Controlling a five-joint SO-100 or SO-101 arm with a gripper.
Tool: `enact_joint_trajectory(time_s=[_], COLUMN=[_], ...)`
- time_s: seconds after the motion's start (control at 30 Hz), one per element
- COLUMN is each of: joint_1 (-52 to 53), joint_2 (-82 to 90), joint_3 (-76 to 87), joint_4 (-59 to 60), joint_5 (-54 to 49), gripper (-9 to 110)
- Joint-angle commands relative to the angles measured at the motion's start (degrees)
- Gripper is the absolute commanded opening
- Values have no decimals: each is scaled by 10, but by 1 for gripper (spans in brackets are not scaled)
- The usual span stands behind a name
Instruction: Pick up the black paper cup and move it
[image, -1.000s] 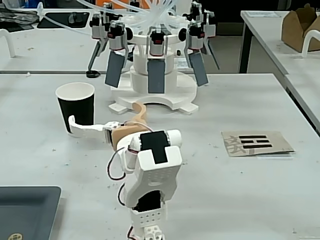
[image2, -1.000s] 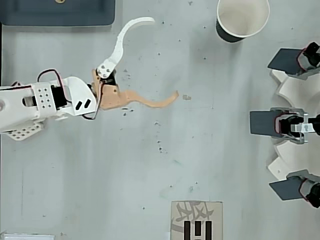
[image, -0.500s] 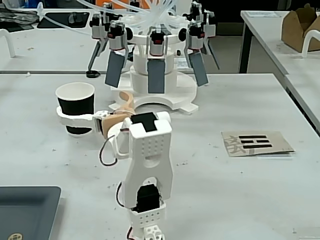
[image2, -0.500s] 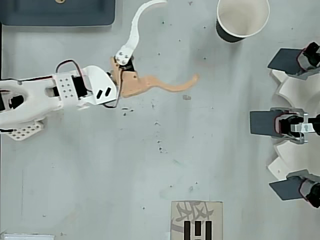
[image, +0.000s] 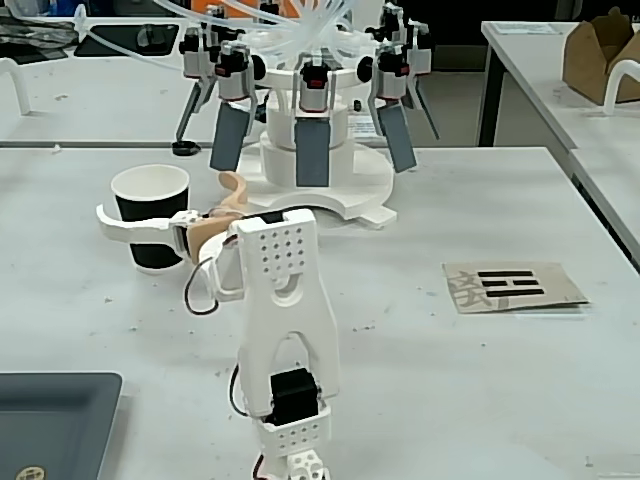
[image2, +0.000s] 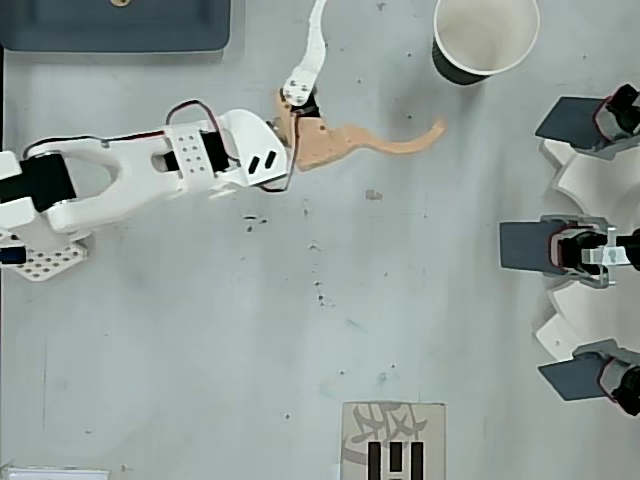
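A pale grey table (image: 500, 400) fills both pictures. In the fixed view, a large white rig with dark hanging paddles (image: 315, 140) stands at upper centre; in the overhead view its paddles line the right edge. It plays no part in the job.

The white arm (image2: 150, 170) enters the overhead view from the left edge and reaches toward the upper middle. In the fixed view it rises from bottom centre and bends toward the left.

The black paper cup (image2: 485, 40) stands upright at the top right of the overhead view, its white inside showing. In the fixed view it sits at middle left.

The gripper (image2: 380, 70) is spread wide, one white finger (image2: 315, 45) angled to the top of the overhead view, one tan finger (image2: 390, 145) pointing right toward the cup. The overhead view shows the cup just beyond the fingertips, not between them, so nothing is held. The wide spread likely suits the cup's width.

A dark tray (image2: 120, 35) lies at upper left overhead, and a printed card (image: 515, 285) at middle right in the fixed view.
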Motion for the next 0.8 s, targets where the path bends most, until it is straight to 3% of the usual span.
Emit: enact_joint_trajectory(time_s=[0.0,0.77], joint_1=[-6,-15], joint_2=[-17,-300], joint_3=[-67,-428], joint_4=[-11,58], joint_5=[6,17], gripper=[50,51])
